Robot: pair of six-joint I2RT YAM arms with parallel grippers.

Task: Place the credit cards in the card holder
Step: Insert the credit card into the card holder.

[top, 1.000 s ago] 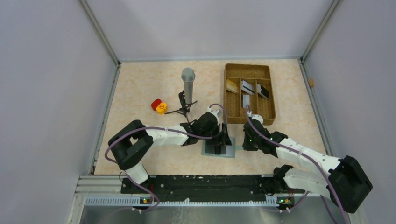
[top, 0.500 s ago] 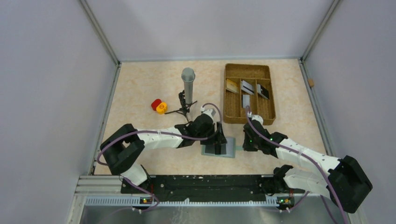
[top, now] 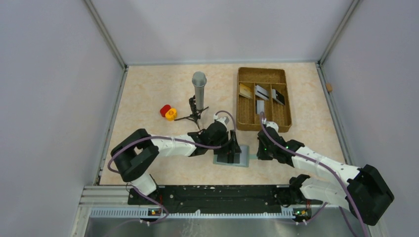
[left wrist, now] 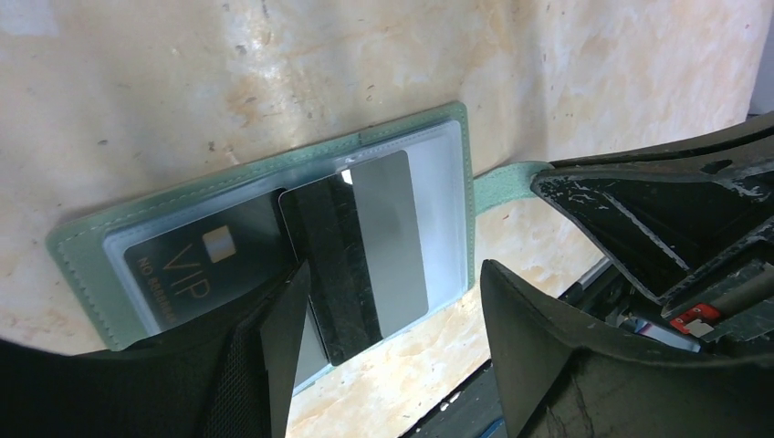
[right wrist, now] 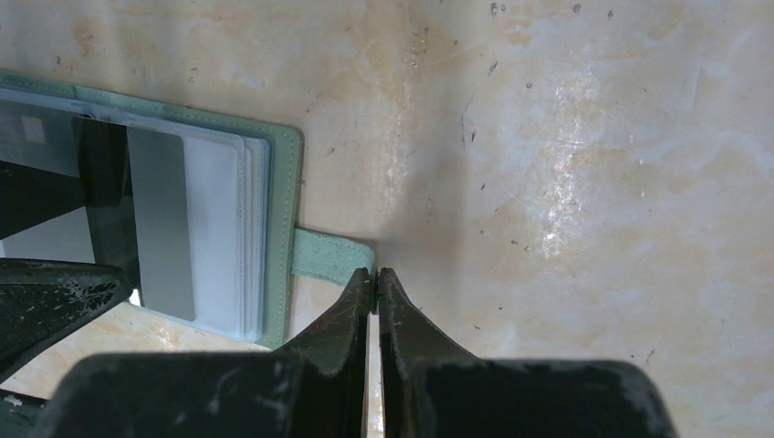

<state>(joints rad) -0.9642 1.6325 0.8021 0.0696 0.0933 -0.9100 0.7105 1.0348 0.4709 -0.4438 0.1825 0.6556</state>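
Observation:
The card holder (top: pixel 242 161) lies open on the table, grey-green with clear sleeves (left wrist: pixel 82 265). A black VIP card (left wrist: pixel 183 274) sits in its left sleeve. A silver card with a black stripe (left wrist: pixel 383 237) lies on the right panel, overlapping the VIP card. My left gripper (left wrist: pixel 392 365) is open just above this card, one finger (left wrist: pixel 274 365) at its edge. My right gripper (right wrist: pixel 375 274) is shut at the end of the holder's tab (right wrist: pixel 329 255). A tan-gold card (top: pixel 244 90), a silver card (top: pixel 262 92), a black card (top: pixel 278 97) and another silver card (top: pixel 260 106) stand in the tray.
The brown compartmented tray (top: pixel 239 98) stands at the back right. A grey microphone on a small tripod (top: pixel 198 89) stands behind the left arm. A red and a yellow object (top: pixel 168 112) lie to its left. Walls close in the table on three sides.
My left arm has shifted a little, its wrist moving slightly left over the card holder. The right arm and the holder have not moved.

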